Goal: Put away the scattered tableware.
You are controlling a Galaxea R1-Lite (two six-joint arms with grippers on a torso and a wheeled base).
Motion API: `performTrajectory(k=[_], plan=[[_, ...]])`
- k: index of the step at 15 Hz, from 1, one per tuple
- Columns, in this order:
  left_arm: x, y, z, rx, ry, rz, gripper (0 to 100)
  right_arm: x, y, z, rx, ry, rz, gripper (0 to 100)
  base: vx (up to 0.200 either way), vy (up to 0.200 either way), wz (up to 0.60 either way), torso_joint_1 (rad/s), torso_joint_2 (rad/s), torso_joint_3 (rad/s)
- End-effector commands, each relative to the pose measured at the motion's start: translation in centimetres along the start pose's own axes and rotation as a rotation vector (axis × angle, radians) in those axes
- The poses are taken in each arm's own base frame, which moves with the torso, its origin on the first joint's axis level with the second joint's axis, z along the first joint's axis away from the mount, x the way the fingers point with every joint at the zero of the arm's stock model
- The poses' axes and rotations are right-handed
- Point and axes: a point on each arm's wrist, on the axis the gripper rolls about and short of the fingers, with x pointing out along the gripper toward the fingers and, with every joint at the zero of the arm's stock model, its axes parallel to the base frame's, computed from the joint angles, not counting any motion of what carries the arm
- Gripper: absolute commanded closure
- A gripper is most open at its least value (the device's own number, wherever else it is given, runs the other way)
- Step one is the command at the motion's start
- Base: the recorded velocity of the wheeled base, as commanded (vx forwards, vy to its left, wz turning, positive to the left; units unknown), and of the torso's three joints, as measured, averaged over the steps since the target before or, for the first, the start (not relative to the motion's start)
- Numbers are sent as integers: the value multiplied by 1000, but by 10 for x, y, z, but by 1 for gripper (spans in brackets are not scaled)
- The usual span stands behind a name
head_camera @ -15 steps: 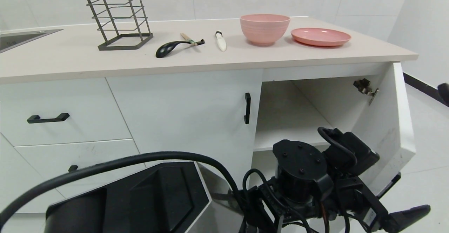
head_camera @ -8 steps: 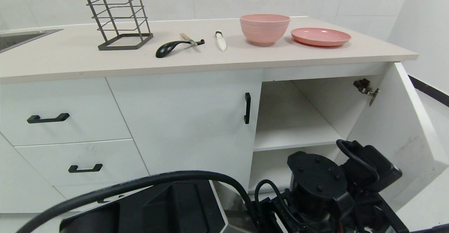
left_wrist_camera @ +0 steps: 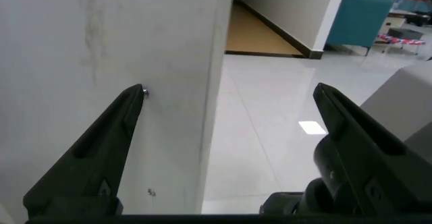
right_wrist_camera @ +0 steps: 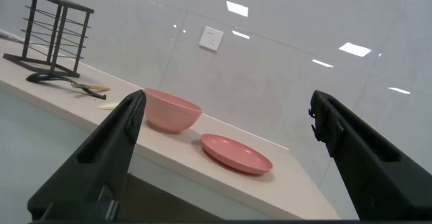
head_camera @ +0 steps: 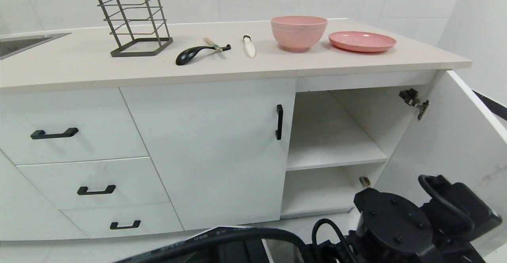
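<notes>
On the counter [head_camera: 79, 69] lie a black spoon [head_camera: 190, 54], a wood-handled utensil [head_camera: 212, 44] and a white knife [head_camera: 249, 47]. To their right stand a pink bowl [head_camera: 299, 32] and a pink plate [head_camera: 362, 41]. My right gripper [right_wrist_camera: 228, 94] is open and holds nothing. It is above counter height and faces the bowl [right_wrist_camera: 172, 110] and plate [right_wrist_camera: 236, 154] from a distance. My left gripper [left_wrist_camera: 229, 89] is open too, close to the edge of a white panel [left_wrist_camera: 101, 48], with bare floor beyond.
A black wire rack [head_camera: 132, 17] stands at the counter's back left, with a sink corner [head_camera: 23, 43] further left. The right cabinet door [head_camera: 455, 136] is swung wide open, showing two bare shelves [head_camera: 332, 152]. Drawers with black handles [head_camera: 54, 133] fill the left side.
The cabinet door has swung further open to the right. The arm at the lower right has dropped down and rightward, and the dark bulk at the bottom has sunk lower.
</notes>
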Motion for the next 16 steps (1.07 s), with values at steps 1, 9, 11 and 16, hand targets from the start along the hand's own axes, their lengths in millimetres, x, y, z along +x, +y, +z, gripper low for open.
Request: performTrajectory(k=[1,9,11,16], plan=[[15,-11,-10,-3,-5,-35,0,0,0,4,-9,-13,-1,0,0,0,0,0,0,0],[29,-17,0,20,-75,-81,0,-2,1,7,-16,-26,1,0,0,0,0,0,0,0],[11,-5,1,22,-64,-45,0,-4,3,7,-15,-23,5,0,0,0,0,0,0,0],[-57,3,45,35,-118,25,0,-7,8,2,11,-8,27,0,0,0,0,0,0,0]])
